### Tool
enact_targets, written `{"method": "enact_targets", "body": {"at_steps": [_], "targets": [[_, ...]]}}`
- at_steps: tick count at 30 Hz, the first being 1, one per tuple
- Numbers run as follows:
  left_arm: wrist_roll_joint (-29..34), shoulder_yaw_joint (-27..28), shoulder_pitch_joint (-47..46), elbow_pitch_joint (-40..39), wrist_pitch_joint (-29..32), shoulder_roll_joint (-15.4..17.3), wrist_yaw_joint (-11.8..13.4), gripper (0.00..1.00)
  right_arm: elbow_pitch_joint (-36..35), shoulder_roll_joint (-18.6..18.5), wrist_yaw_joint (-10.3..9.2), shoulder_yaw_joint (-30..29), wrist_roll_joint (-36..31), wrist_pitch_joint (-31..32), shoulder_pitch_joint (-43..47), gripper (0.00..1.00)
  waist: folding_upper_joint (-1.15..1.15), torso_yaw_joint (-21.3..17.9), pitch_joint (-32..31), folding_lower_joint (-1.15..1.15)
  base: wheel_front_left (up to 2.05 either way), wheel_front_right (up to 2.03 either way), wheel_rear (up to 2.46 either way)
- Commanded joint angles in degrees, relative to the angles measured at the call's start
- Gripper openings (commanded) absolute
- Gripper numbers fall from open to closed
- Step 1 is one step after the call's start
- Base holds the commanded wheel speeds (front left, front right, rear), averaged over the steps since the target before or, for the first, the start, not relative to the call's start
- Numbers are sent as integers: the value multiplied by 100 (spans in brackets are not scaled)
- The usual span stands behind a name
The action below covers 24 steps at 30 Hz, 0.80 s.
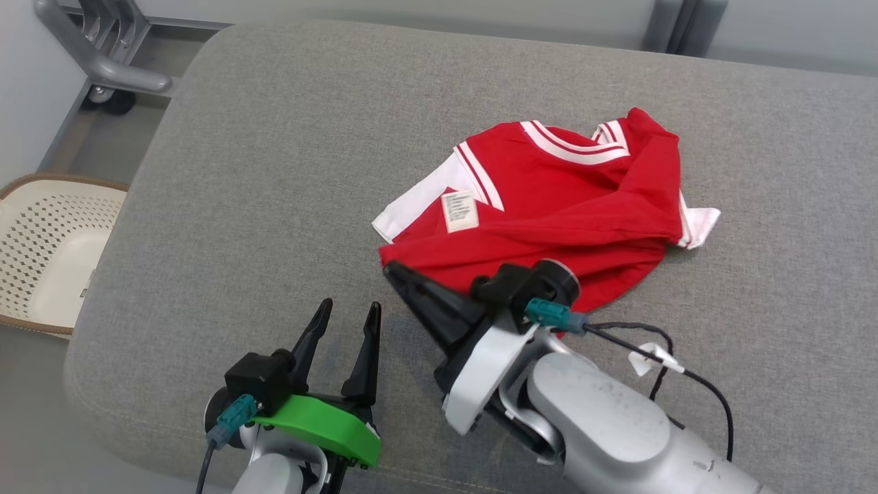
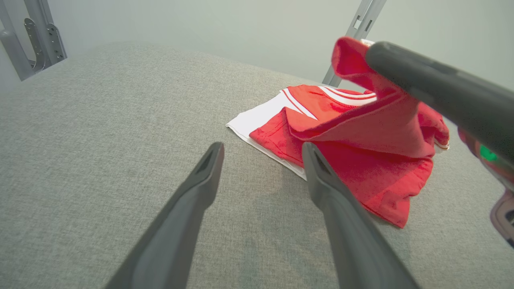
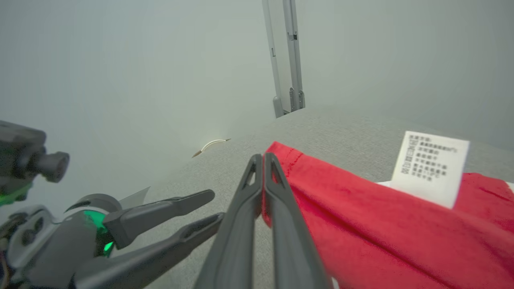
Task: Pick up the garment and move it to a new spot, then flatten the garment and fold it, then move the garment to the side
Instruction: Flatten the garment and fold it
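A red garment [image 1: 562, 206] with white sleeves and white stripes lies crumpled on the grey cushion [image 1: 274, 171], its white care label [image 1: 459, 210] facing up. My right gripper [image 1: 392, 271] is shut on the garment's near red edge [image 3: 281, 160], holding that corner a little above the cushion. In the left wrist view the lifted red corner [image 2: 353, 60] hangs from the right gripper's dark finger [image 2: 441, 92]. My left gripper [image 1: 348, 312] stands open just to the left of the garment, over bare cushion, with nothing between its fingers [image 2: 200, 180].
A cream perforated basket [image 1: 48, 247] sits on the floor to the left of the cushion. A grey metal frame on a wheel [image 1: 103, 62] stands at the back left. The cushion's left half and far right are bare fabric.
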Motion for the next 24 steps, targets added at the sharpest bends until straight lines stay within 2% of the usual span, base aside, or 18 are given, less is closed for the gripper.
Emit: {"method": "enact_targets", "body": {"at_steps": [1,3,6,7,8,11,13,18,20,24], "targets": [[33,-3,-29,2,-3,14,-18,100,-124,-3,-1,275,171,-16,35,0,0,36,-40,0,0,0,0],[40,-8,-13,11,-3,15,-20,100,-202,8,-1,754,364,-16,-15,0,0,63,-71,0,0,0,0],[51,-12,54,21,-3,15,-30,100,122,-1,-1,1511,720,-16,-73,0,0,91,-126,0,0,0,0],[39,-7,60,-8,-26,13,-28,100,310,-9,-1,1741,901,45,-83,45,0,90,-141,0,0,0,0],[36,-1,42,-25,-36,2,-21,100,444,-13,-2,1919,1137,85,-56,100,0,83,-156,0,0,0,0],[13,30,62,-29,-34,-6,-9,100,542,-60,-1,2110,1621,36,-209,100,0,-27,-189,0,0,0,0],[18,45,80,-9,-30,2,-13,100,500,-239,-2,2051,1830,12,-324,100,0,-144,-212,0,0,0,0],[59,151,105,31,-9,9,-9,100,58,-720,-1,1421,2015,-11,-245,100,0,-529,-279,0,0,0,0],[92,254,87,61,-10,11,13,100,-53,-984,-1,916,1859,-12,-68,100,0,-745,-308,0,0,0,0],[117,278,33,65,-9,11,15,100,23,-1081,0,365,1554,-13,86,100,0,-869,-294,0,0,0,0]]}}
